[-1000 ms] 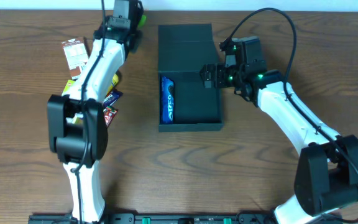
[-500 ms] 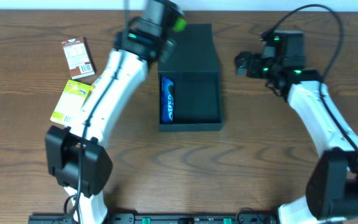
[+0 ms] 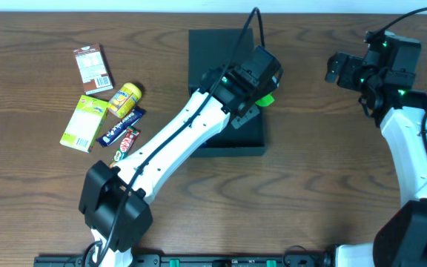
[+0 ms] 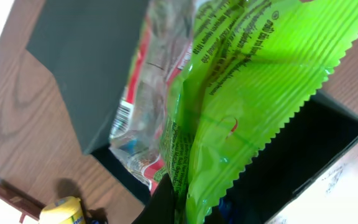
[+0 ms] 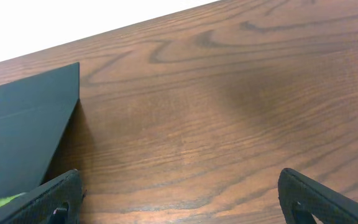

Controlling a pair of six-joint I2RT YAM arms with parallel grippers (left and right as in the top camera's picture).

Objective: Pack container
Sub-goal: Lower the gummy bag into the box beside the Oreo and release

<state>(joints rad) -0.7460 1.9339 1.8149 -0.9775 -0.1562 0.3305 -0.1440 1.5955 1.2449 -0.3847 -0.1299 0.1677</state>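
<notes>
Above the open container at mid-surface, the left pincer clamps a green packet, not yet released; beside the container several snacks await packing. The right pincer hangs spread, empty.

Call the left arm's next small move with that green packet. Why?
Probably lower a little, then open the jaws. The left gripper is shut on the green packet, which hangs over the open container near its right wall, so a lower release should land it inside.

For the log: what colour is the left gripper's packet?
Bright green; the packet shows best in the left wrist view.
</notes>
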